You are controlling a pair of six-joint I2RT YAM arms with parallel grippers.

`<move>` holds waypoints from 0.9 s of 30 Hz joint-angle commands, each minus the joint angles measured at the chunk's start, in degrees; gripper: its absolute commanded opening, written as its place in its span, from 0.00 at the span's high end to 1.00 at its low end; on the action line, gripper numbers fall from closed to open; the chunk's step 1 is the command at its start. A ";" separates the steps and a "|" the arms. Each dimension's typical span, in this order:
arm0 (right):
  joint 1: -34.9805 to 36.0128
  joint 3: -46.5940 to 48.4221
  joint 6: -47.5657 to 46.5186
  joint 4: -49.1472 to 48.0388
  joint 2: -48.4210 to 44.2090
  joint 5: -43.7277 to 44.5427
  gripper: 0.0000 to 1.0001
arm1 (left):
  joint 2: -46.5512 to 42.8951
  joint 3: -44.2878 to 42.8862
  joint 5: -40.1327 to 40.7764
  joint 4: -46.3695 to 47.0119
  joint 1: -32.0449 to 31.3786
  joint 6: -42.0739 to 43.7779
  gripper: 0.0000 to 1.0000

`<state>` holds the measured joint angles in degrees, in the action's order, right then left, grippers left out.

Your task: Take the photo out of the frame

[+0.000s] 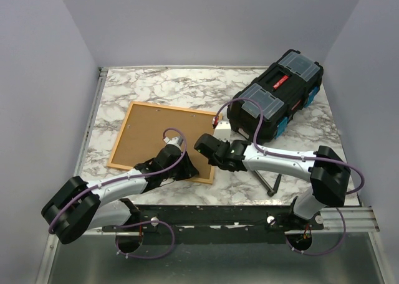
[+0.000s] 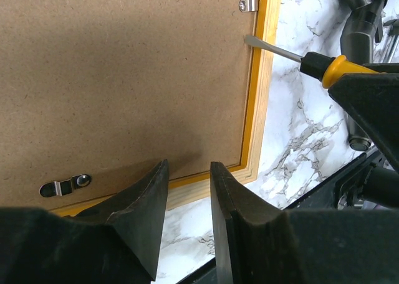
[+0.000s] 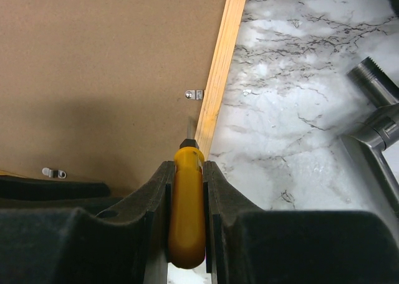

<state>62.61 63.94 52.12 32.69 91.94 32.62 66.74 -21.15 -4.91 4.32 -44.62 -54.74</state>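
Two tools: left tool partly closed; right tool grasping screwdriver.
frame: face-down, near table left edge.
photo: brown back up, inside frame.
blade: at frame's inner edge, beside clip.

The frame is laid face down on the table. The left hand is held over its near right corner, the right hand at its right edge; a black toolbox is set beyond.
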 commanded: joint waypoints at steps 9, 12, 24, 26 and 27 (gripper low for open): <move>-0.22 1.27 1.43 1.96 3.21 6.93 0.99 | 0.94 1.04 -2.21 -1.89 -0.02 -0.19 0.66; -0.42 1.01 1.35 1.66 3.32 7.15 1.00 | 0.78 1.04 -2.08 -2.12 -0.04 -0.13 0.66; -1.17 -0.07 -1.70 -3.00 3.94 7.77 0.99 | 0.66 1.36 -2.14 -2.22 -0.03 -0.10 0.66; -1.26 -0.28 -2.55 -4.31 4.04 7.64 0.99 | 0.50 1.53 -2.08 -2.20 -0.01 -0.10 0.66; -1.26 -0.43 -2.78 -4.76 3.92 7.72 0.99 | 0.45 1.62 -2.07 -2.21 -0.03 -0.18 0.66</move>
<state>62.19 64.55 50.89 31.20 93.89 37.26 67.09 -21.12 -5.23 4.69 -44.62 -54.74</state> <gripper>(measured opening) 0.247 0.344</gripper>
